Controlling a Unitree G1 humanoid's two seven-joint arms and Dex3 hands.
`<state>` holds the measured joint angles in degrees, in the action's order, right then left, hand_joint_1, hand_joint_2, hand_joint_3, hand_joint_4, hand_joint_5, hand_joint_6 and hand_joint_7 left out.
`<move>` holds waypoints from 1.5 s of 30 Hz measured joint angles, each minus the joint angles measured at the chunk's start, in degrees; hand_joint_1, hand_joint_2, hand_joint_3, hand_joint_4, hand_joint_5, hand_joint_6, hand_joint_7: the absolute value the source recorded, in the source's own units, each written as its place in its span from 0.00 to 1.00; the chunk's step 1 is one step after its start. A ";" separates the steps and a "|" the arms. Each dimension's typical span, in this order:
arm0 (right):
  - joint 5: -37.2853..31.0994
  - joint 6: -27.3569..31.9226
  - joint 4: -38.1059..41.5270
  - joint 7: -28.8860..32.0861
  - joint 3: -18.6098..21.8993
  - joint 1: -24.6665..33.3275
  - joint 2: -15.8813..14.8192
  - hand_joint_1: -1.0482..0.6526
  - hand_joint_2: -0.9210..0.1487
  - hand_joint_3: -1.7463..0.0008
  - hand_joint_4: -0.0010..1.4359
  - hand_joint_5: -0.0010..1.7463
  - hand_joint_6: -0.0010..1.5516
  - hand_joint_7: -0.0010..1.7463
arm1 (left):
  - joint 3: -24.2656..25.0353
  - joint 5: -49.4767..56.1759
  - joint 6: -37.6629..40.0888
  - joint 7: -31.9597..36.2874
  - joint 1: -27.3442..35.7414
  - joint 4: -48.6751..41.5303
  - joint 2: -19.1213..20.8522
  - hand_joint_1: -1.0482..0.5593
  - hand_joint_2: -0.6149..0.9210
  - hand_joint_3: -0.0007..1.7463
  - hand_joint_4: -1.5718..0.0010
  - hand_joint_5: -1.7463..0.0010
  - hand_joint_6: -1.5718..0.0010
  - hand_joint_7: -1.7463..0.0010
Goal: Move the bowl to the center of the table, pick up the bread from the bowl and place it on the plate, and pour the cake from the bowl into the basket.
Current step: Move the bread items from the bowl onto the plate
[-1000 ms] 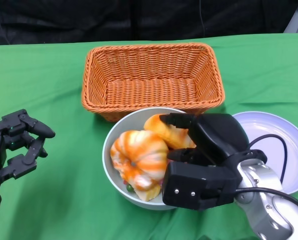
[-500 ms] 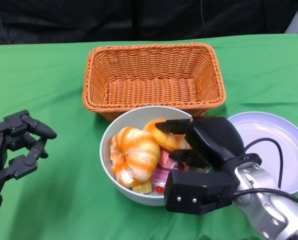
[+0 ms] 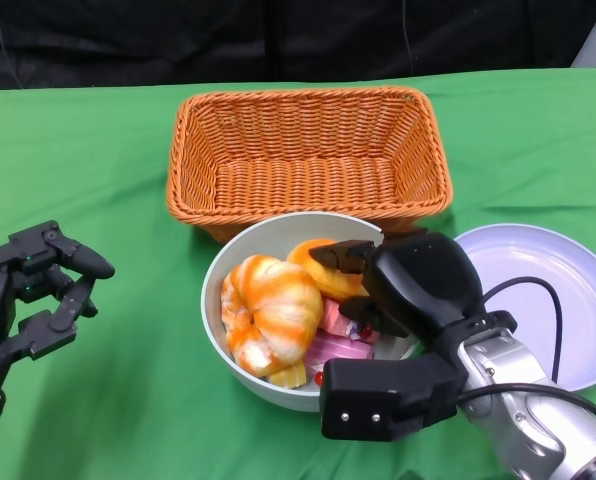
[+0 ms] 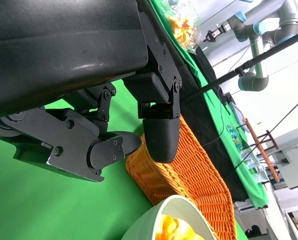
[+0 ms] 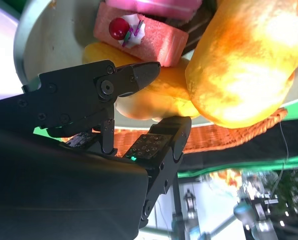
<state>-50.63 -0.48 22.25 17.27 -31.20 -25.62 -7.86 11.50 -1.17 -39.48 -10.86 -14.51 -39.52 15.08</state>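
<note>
A grey-white bowl (image 3: 228, 330) stands in the middle of the table, just in front of the orange wicker basket (image 3: 303, 150). In it lie a big orange-and-white striped bread (image 3: 273, 315), a smaller orange bread (image 3: 323, 265) and a pink cake (image 3: 336, 345) with a red cherry. My right hand (image 3: 413, 285) is closing on the smaller orange bread in the bowl. The right wrist view shows its fingers on either side of that bread. My left hand (image 3: 28, 290) hovers at the left, fingers closed, holding nothing.
A pale lilac plate (image 3: 548, 270) with nothing on it lies right of the bowl, partly behind my right forearm. The basket holds nothing. Green cloth covers the table, with bare cloth between my left hand and the bowl. The left wrist view shows the basket (image 4: 189, 175) and the bowl rim (image 4: 159, 220).
The bowl has stayed nearly in place, while my right hand has closed further around the smaller orange bread. The left hand has stayed in place.
</note>
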 measured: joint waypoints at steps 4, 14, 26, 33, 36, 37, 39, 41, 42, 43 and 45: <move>1.09 -2.83 0.95 3.31 0.81 0.23 -0.48 0.46 0.00 0.98 0.50 0.75 0.73 0.02 | 0.00 -0.08 -0.28 0.00 0.00 -0.20 0.00 0.61 0.87 0.41 0.50 0.14 0.49 0.32; 4.38 -7.23 -1.67 4.44 3.51 1.81 -1.36 0.50 0.00 0.95 0.48 0.87 0.76 0.04 | -0.12 0.18 -1.23 0.02 -0.02 -0.70 0.00 0.61 0.88 0.41 0.50 0.14 0.50 0.32; 16.17 -6.87 -15.64 -5.47 9.64 8.18 -0.72 0.57 0.00 0.91 0.51 0.80 0.75 0.04 | -0.26 0.32 -1.80 0.07 -0.20 -1.48 0.02 0.60 0.88 0.41 0.50 0.14 0.49 0.33; 17.43 -5.78 -19.12 -8.78 11.20 9.56 0.00 0.58 0.00 0.90 0.52 0.84 0.77 0.05 | -0.37 0.34 -1.82 0.07 -0.27 -1.51 0.01 0.60 0.88 0.40 0.50 0.14 0.49 0.34; 19.26 -4.65 -24.04 -10.73 13.46 11.40 -0.04 0.58 0.00 0.89 0.51 0.90 0.77 0.07 | -0.38 0.35 -1.84 0.17 -0.27 -1.63 0.07 0.61 0.88 0.40 0.50 0.14 0.49 0.33; 19.57 -4.38 -25.42 -11.21 14.19 11.60 -0.05 0.58 0.00 0.89 0.50 0.91 0.76 0.08 | -0.40 0.35 -1.84 0.19 -0.31 -1.76 0.07 0.61 0.88 0.40 0.50 0.14 0.49 0.33; 20.00 -3.61 -26.74 -12.05 15.20 11.93 -0.04 0.58 0.00 0.88 0.49 0.96 0.75 0.10 | -0.46 0.38 -1.87 0.25 -0.39 -2.23 0.07 0.61 0.88 0.41 0.50 0.14 0.49 0.33; 20.50 -2.88 -27.36 -12.78 15.58 12.62 -0.03 0.58 0.00 0.87 0.48 0.98 0.74 0.11 | -0.57 0.43 -1.88 0.39 -0.40 -2.38 0.07 0.61 0.88 0.41 0.50 0.14 0.49 0.33; 20.64 -2.59 -27.54 -13.13 15.60 12.92 -0.03 0.58 0.00 0.87 0.48 0.99 0.73 0.12 | -0.59 0.43 -1.89 0.39 -0.41 -2.39 0.07 0.61 0.88 0.41 0.50 0.14 0.49 0.33; 20.81 -2.48 -27.72 -13.33 15.66 13.13 -0.03 0.57 0.00 0.87 0.48 0.99 0.73 0.13 | -0.62 0.42 -1.90 0.39 -0.41 -2.40 0.07 0.61 0.88 0.41 0.50 0.14 0.49 0.33; 21.18 -2.44 -28.44 -13.69 16.07 13.52 -0.01 0.57 0.00 0.88 0.48 0.99 0.71 0.16 | -0.67 0.42 -1.91 0.39 -0.41 -2.39 0.07 0.61 0.88 0.41 0.50 0.14 0.49 0.33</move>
<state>-29.45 -2.92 -6.19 3.57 -15.13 -12.10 -7.88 10.83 -0.75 -41.39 -10.47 -14.92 -41.92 15.15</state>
